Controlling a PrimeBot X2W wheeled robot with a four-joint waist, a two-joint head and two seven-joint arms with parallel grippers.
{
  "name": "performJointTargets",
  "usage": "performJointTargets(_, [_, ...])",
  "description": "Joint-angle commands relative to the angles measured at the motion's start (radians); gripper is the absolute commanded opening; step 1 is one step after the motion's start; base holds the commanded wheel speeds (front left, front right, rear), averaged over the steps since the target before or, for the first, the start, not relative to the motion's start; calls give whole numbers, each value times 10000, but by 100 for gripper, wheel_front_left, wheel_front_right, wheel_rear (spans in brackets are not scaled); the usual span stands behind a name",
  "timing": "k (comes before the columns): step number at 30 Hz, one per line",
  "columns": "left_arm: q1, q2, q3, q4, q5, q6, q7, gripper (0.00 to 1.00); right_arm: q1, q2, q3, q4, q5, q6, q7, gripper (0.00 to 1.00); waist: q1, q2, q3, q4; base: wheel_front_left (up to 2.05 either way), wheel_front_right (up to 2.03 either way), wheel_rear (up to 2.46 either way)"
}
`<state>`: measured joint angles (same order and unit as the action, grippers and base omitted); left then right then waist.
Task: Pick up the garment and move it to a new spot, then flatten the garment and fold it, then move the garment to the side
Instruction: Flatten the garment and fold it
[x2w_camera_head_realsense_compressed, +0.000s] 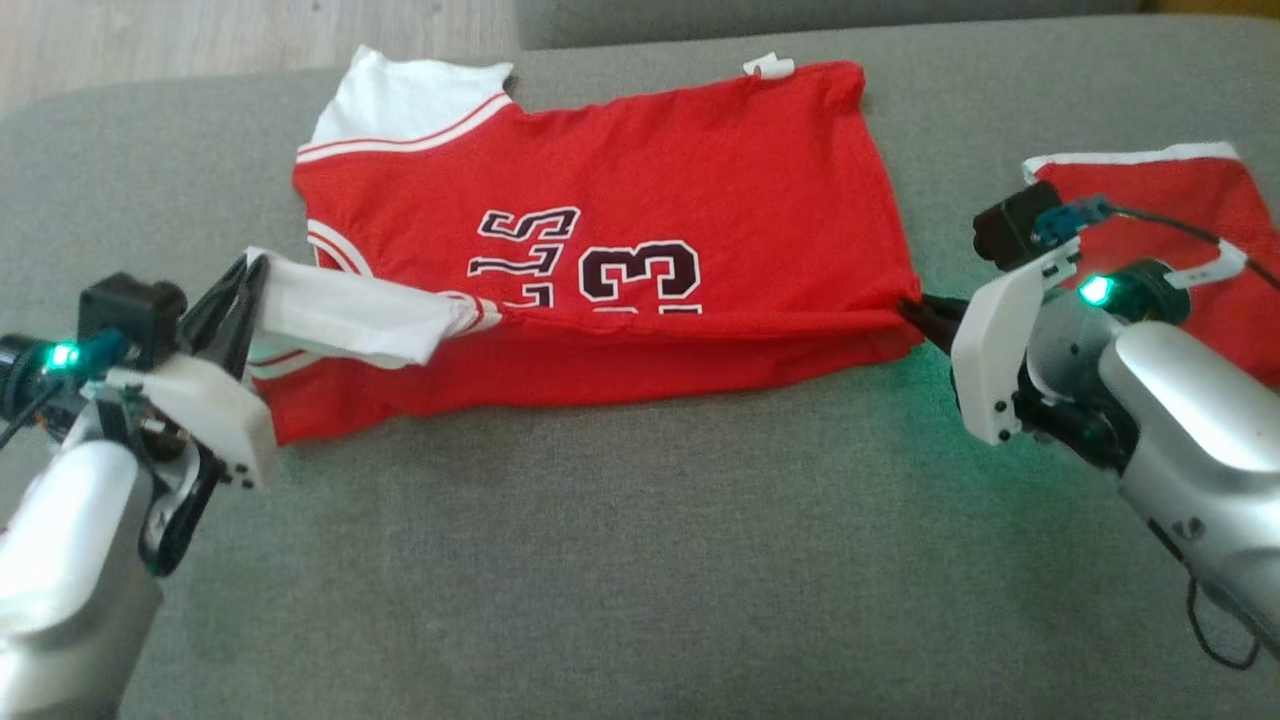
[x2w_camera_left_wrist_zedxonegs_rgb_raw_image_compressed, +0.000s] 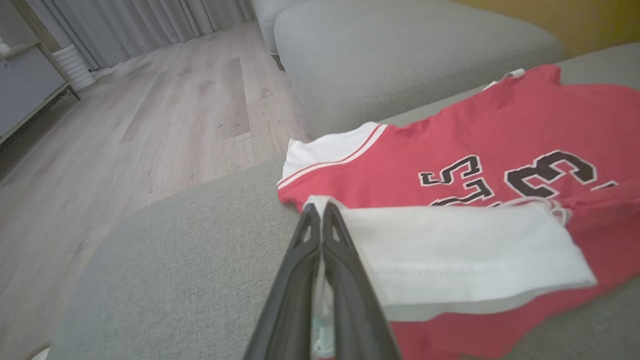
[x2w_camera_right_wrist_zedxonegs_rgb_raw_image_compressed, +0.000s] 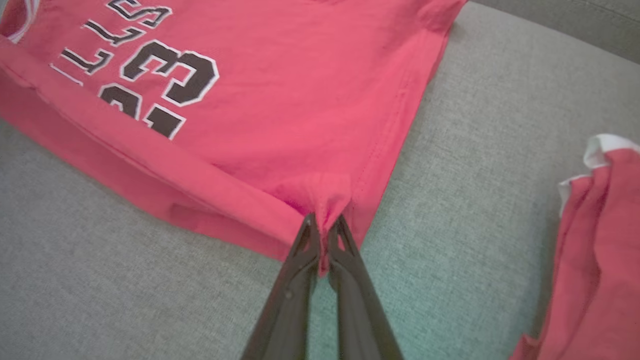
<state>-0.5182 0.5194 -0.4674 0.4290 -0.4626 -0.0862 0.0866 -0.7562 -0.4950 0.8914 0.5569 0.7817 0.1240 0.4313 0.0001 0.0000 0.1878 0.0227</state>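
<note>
Sofa cushion (x2w_camera_head_realsense_compressed: 640, 560) is carrying a red jersey (x2w_camera_head_realsense_compressed: 700, 170), lying half-folded toward its far side. Jaws of the left gripper (x2w_camera_left_wrist_zedxonegs_rgb_raw_image_compressed: 317, 210) are clamping the white sleeve (x2w_camera_left_wrist_zedxonegs_rgb_raw_image_compressed: 450, 250) while those of the right gripper (x2w_camera_right_wrist_zedxonegs_rgb_raw_image_compressed: 324, 220) are pinching the hem corner (x2w_camera_right_wrist_zedxonegs_rgb_raw_image_compressed: 320, 197). Uneven pulling could skew the fold or slip that thin pinch.

The daylight in here is soft and even, with no harsh glare. A green lamp (x2w_camera_head_realsense_compressed: 1096, 291) behind the right gripper (x2w_camera_head_realsense_compressed: 915, 312) spills a green tint onto the grey cushion (x2w_camera_head_realsense_compressed: 640, 560) just beneath and ahead of it. A second green lamp (x2w_camera_head_realsense_compressed: 63, 355) glows behind the left gripper (x2w_camera_head_realsense_compressed: 245, 275). The jersey (x2w_camera_head_realsense_compressed: 620, 200) casts only a thin, faint shadow along its edge between the two grippers. In the wrist views its red washes out towards pink and the fingers (x2w_camera_left_wrist_zedxonegs_rgb_raw_image_compressed: 295, 310) blur close to the lens. The pale floor (x2w_camera_left_wrist_zedxonegs_rgb_raw_image_compressed: 150, 125) beyond the left gripper's tip bends and softens towards the frame edges.
</note>
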Motion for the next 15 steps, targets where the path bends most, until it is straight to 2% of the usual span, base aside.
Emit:
performJointTargets(1, [-654,373,381,-152,89,-9,-75,0,-286,-18,-25,-163,-110,67,-75,0,-1,0,123,-11,0,0,0])
performJointTargets(7, [-1563,191,-149,943,435,-209,-197,0,-1011,221,301,421,-107,67,-178,0,-1,0,604,-65,0,0,0])
performJointTargets(8, [-1704,147,-192,1117,464,-226,-284,0,-1152,257,321,544,-168,67,-295,17,-1,0,674,-72,0,0,0])
performJointTargets(9, [-1859,94,-222,1284,512,-224,-391,0,-1268,311,275,712,-196,67,-434,100,-1,0,744,-72,0,0,0])
performJointTargets(11, [-2155,-50,-263,1611,647,-137,-682,100,-1461,459,213,1010,-234,67,-716,100,-1,0,829,-58,0,0,0])
performJointTargets(15, [-2615,-512,56,2121,476,174,-1639,100,-1812,864,-483,1877,-426,67,-2004,100,-1,0,846,-29,0,0,0])
